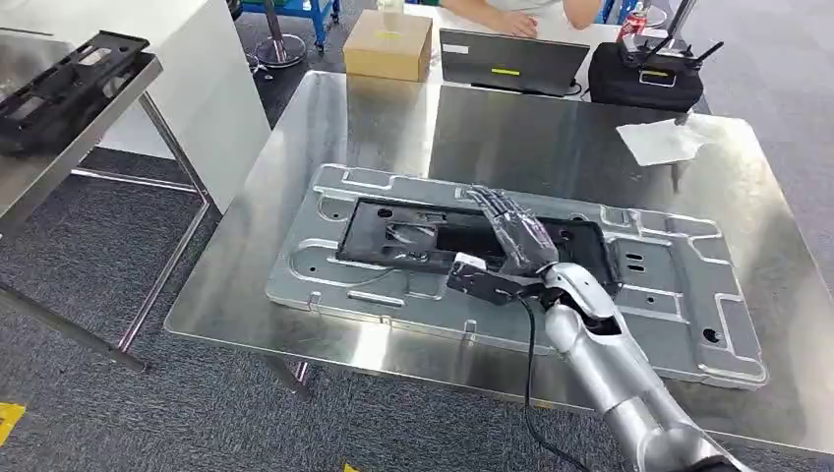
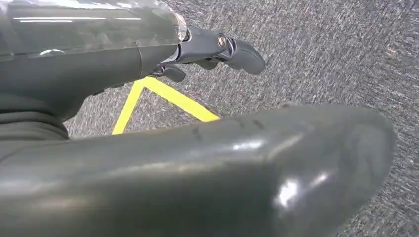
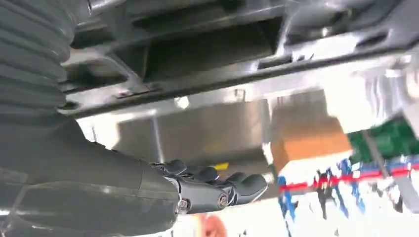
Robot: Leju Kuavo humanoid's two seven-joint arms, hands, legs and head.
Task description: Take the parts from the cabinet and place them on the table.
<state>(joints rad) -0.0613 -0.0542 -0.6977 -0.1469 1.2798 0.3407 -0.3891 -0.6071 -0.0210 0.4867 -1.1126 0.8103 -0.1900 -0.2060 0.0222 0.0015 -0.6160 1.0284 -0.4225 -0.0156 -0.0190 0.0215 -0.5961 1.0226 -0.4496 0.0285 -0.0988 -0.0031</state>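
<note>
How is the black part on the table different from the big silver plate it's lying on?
The black part is dark and matte; the silver plate is shiny bare metal. The black part is smaller and fits within the silver plate, which spreads well past it on all sides. The black part lies on top, with the right hand over it; the silver plate lies directly on the table. Both are flat, long, and lying level.

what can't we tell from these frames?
- Head view: whether the right hand touches the black part; the hand covers the contact.
- Head view: second black part, cut off by the frame edge.
- Right wrist view: background blurred.
- Left wrist view: left hand mostly hidden behind its cover.
</note>
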